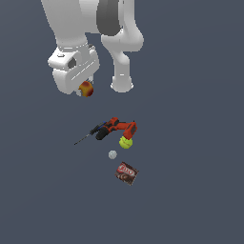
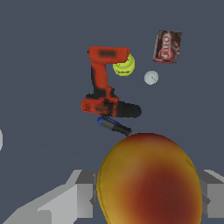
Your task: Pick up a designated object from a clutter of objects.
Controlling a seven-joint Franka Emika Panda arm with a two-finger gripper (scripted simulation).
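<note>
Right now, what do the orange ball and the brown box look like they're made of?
The orange ball, held in the end effector, looks smooth and matte, maybe rubber or foam: soft red-yellow blotches, no shine. The brown box looks like printed cardboard: flat faces, sharp edges, a label. Both are simulator renders, so this is a guess.

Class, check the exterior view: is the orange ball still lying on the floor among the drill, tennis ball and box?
No: the orange ball sits in the gripper, raised well above the drill, tennis ball and box.
</note>
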